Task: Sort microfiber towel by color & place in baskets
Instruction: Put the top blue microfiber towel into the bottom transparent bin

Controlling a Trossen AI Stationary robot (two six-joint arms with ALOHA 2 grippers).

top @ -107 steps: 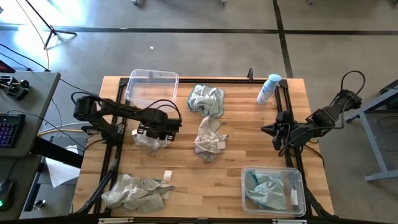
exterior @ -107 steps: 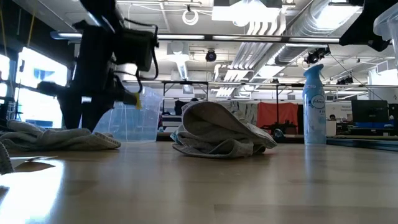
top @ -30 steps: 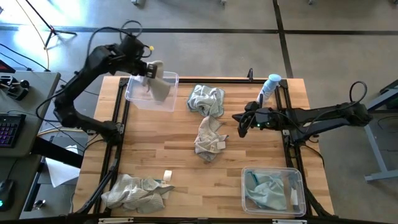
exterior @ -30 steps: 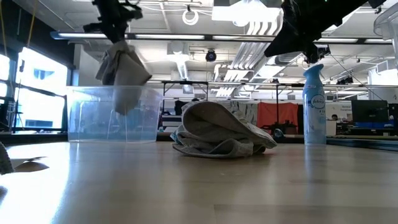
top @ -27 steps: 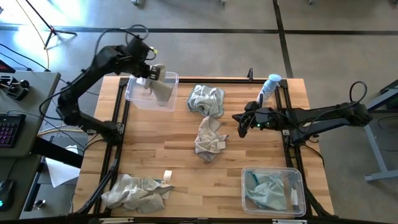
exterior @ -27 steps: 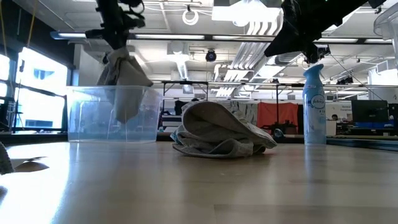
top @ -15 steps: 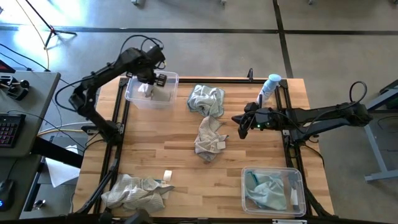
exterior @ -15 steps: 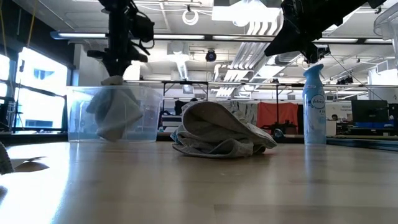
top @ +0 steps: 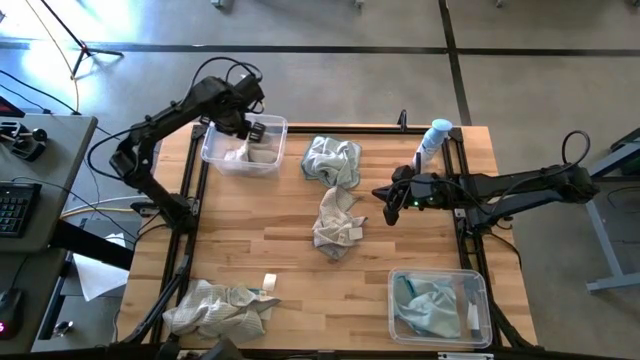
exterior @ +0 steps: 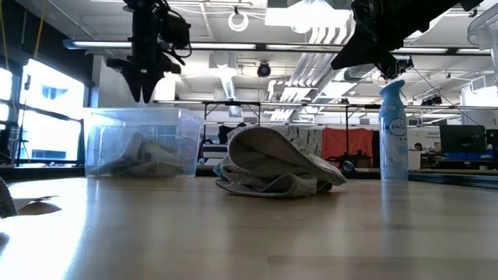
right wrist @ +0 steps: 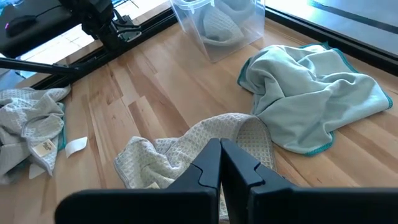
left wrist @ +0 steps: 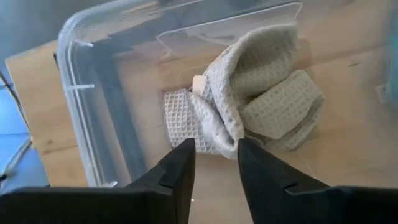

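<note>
My left gripper (top: 245,128) (exterior: 145,95) hangs open over the far-left clear basket (top: 208,152) (left wrist: 67,46). A beige-grey towel (top: 246,153) (left wrist: 258,102) lies crumpled on that basket's floor, below the fingers and apart from them. My right gripper (top: 384,204) (right wrist: 219,154) is shut and hovers high above the table, right of a beige-grey towel (top: 335,225) (right wrist: 186,152) that lies at the table's middle. A teal towel (top: 332,160) (right wrist: 311,93) lies beyond it. The near-right basket (top: 392,292) holds a teal towel (top: 430,308).
A heap of towels (top: 215,308) lies at the near left corner, with a white tag (top: 269,281) beside it. A white spray bottle with a blue cap (top: 432,142) (exterior: 394,132) stands at the far right edge. Bare wood lies between the towels.
My left gripper carried the hanging beige-grey towel over the far-left basket, came down and let go. The towel dropped from the fingers and now lies crumpled on the basket's floor. The gripper stays above the basket.
</note>
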